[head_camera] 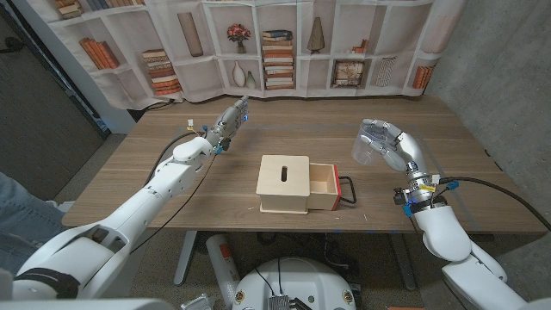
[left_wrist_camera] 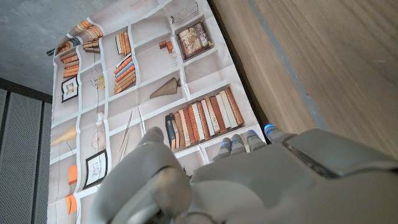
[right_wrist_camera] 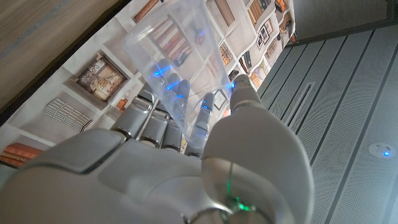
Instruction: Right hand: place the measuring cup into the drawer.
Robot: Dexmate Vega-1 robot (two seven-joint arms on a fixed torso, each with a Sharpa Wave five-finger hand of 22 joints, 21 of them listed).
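My right hand [head_camera: 389,143] holds a clear plastic measuring cup [head_camera: 368,147] in the air over the right part of the table, to the right of and above the drawer. In the right wrist view the see-through cup [right_wrist_camera: 177,46] sits in the fingers of that hand [right_wrist_camera: 186,155]. A light wooden box [head_camera: 285,182] with a slot in its lid stands at the table's middle; its drawer [head_camera: 323,186] is pulled out to the right, with a red-and-black handle [head_camera: 349,190]. My left hand [head_camera: 227,122] hovers at the back left with nothing in it, fingers stretched out [left_wrist_camera: 236,180].
A printed bookshelf backdrop [head_camera: 275,47] hangs behind the wooden table [head_camera: 155,164]. A cable [head_camera: 495,185] runs from my right arm off the table's right side. Blue fabric [head_camera: 21,207] shows at the picture's left edge.
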